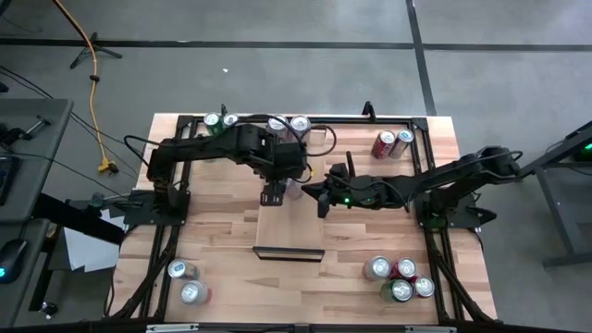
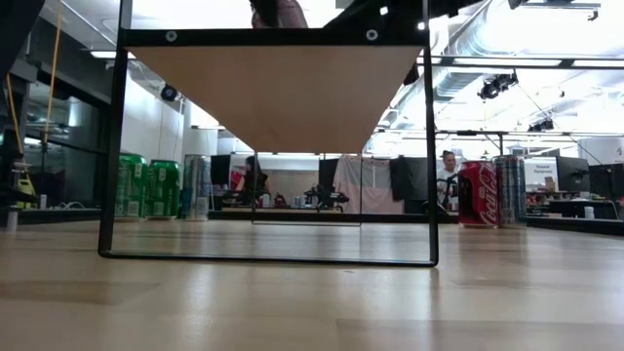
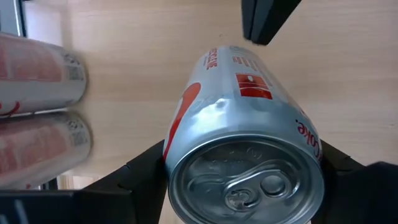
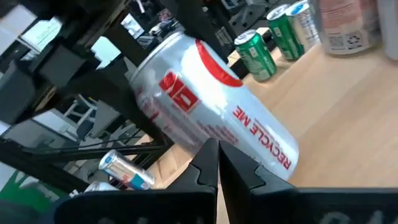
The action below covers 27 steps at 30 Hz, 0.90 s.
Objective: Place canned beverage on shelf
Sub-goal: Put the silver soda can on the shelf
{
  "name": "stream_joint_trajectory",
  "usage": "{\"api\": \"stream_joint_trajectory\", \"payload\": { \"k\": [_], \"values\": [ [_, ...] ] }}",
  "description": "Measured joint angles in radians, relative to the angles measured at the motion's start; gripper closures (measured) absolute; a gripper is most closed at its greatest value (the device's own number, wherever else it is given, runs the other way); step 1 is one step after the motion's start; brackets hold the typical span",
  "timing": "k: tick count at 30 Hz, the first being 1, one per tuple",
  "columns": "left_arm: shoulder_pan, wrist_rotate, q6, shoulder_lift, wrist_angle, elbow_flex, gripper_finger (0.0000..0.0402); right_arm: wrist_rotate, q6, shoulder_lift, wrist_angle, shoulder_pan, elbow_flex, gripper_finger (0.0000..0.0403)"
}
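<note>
Silver can point(image 3: 245, 149) sits between the left gripper point(image 1: 275, 192) fingers point(image 3: 134, 174), tilted, lid toward the wrist camera, over the middle of the shelf point(image 1: 287, 225), the pale board with a dark lip at its near end. Fingers bracket the can on both sides; whether they press it or have just let go cannot be told, and contact with the board is not visible either. Right gripper point(image 1: 324, 196) is closed and empty, its tips just beside the can's side, probably steadying or nudging it. Other cans stand at the table's point(image 1: 231, 240) four corners: far left group point(image 1: 218, 121), far right pair point(image 1: 392, 142), near left pair point(image 1: 188, 281), near right cluster point(image 1: 400, 278), all well apart from the shelf; two more stand on its far end. Shelf surface toward its near lip is bare, so room exists there. Tight spot is the middle, where both grippers crowd the can; the right arm has open table behind it for backing off. Tilted can could roll off the shelf's long edge.
</note>
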Motion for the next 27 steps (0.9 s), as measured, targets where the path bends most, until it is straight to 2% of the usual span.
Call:
{"api": "stream_joint_trajectory", "payload": {
  "k": [27],
  "values": [
    [0.000,0.009,0.017,0.013,0.141,-0.001,0.0153,0.022,-0.001,0.000,-0.102,-0.003,0.000,0.0403]
  ]
}}
